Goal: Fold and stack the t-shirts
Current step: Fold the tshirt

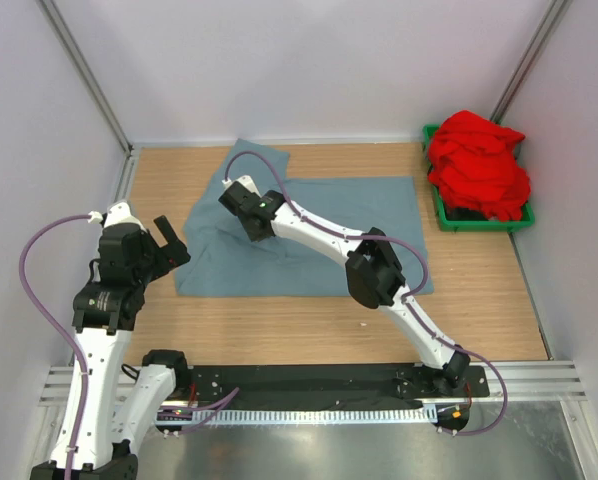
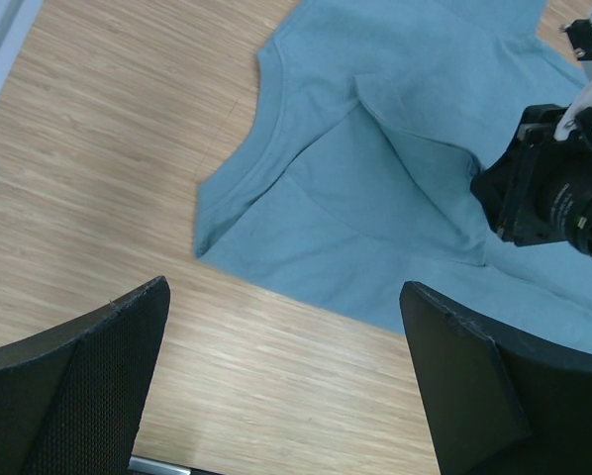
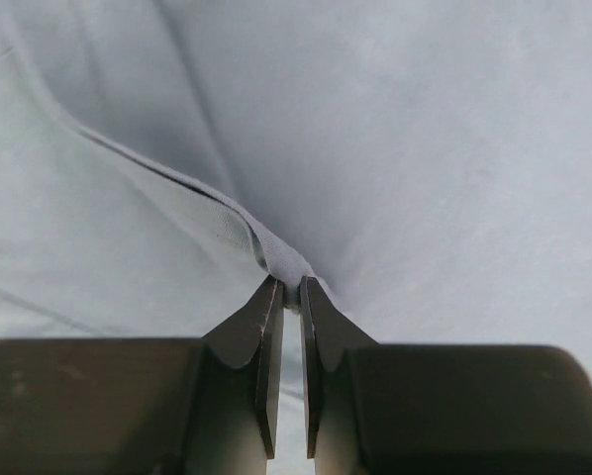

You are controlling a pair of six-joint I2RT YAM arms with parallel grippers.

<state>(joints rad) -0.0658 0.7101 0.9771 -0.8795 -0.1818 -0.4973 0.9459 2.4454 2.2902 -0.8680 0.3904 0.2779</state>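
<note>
— What stands around you?
— A green bin point(image 1: 441, 215) at the far right corner of the worktop point(image 1: 479, 290), with the red t-shirt point(image 1: 476, 165) heaped in it and spilling over the rim. The grey-blue t-shirt point(image 1: 309, 235) lies across the far middle of the worktop, and my right arm point(image 1: 379, 270) stretches over it and covers a strip.
— Your claws?
— My right claw point(image 3: 289, 285) pinches a raised ridge of the grey-blue cloth toward the shirt's far left. My left claw point(image 1: 174, 242) hangs spread wide at the shirt's left edge.
— Anything hidden?
— Red cloth buries the bin's floor. Up close I cannot tell which part of the shirt I pinch.
— The room?
— Pale wood worktop, plain white walls point(image 1: 309, 60), a metal rail point(image 1: 539, 380) along the near edge.
</note>
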